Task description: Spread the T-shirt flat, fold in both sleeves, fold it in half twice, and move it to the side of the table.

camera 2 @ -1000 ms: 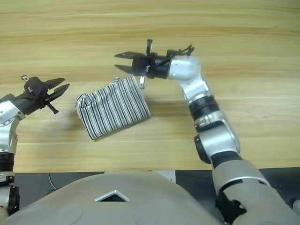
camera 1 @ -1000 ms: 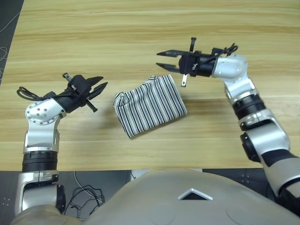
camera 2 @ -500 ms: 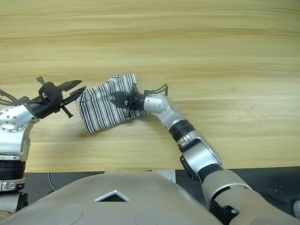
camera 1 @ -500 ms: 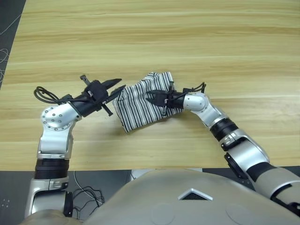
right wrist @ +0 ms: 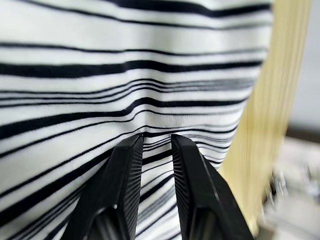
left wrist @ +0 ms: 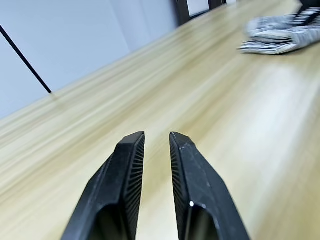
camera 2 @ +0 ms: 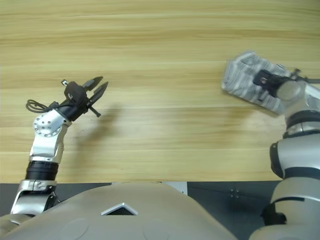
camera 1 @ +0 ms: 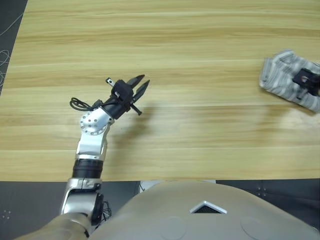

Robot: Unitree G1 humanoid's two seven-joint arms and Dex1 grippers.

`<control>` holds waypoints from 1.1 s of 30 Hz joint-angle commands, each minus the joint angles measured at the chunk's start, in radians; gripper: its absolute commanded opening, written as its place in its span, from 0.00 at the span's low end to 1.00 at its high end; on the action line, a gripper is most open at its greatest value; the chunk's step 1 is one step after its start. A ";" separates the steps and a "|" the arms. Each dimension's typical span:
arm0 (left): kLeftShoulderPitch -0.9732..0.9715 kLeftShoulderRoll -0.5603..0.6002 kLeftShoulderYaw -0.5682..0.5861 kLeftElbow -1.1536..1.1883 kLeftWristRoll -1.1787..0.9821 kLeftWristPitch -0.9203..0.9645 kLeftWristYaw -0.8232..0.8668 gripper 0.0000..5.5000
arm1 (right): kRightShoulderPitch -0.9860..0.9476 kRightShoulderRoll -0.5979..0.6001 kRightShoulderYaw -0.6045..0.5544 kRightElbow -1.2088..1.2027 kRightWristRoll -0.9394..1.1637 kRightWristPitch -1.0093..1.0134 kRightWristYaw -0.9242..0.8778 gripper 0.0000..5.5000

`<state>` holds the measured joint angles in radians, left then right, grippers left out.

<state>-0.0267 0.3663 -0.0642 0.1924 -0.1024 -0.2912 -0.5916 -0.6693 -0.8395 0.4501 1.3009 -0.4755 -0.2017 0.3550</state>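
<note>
Hovering nearest to me, over the front part of the table, my left pincer holds nothing. Its two black ribbed fingers stand a narrow slot apart, tips pointing out across the wood. I judge it hangs there, well apart from the cloth, so as not to hinder the other arm.

Further out on my right, my right pincer lies on the T-shirt. The dark and white stripes pucker and crowd together just where the fingertips meet the knit. From that I take it the fingers are pinching a ridge of fabric, not merely resting on it.

The T-shirt is a small, thick folded bundle, soft at the corners and slightly rumpled along its edge, lying far over on my right of the table. That placement suits the last step. In my judgement the folding is done and what remains is letting go.

Beyond both arms the table runs on in pale planks with long straight grain and a low sheen, probably smooth enough for cloth to slide.
</note>
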 commanded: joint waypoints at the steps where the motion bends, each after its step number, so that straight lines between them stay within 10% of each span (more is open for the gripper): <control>1: -0.145 -0.084 0.035 0.187 0.004 -0.099 0.086 0.17 | -0.075 0.047 -0.066 -0.014 0.016 -0.022 -0.221 0.19; 9: -0.342 -0.241 0.144 0.475 -0.035 -0.188 0.325 0.17 | -0.044 0.186 -0.094 -0.525 -0.283 -0.182 -1.268 0.19; 15: -0.381 -0.290 0.151 0.644 0.006 -0.290 0.392 0.17 | 0.239 0.523 0.110 -0.439 -0.206 -0.401 -1.003 0.19; 22: -0.411 -0.341 0.125 0.813 -0.014 -0.401 0.206 0.17 | 0.368 0.524 0.001 -0.374 -0.058 -0.586 -0.924 0.19; 33: -0.366 -0.302 0.145 0.837 0.113 -0.504 0.479 0.17 | 0.437 0.640 -0.137 -0.354 0.185 -0.612 -0.682 0.19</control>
<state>-0.4143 0.0387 0.0622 1.0459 -0.0051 -0.7987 -0.1828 -0.2942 -0.2538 0.3335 0.9129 -0.3646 -0.8410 -0.4056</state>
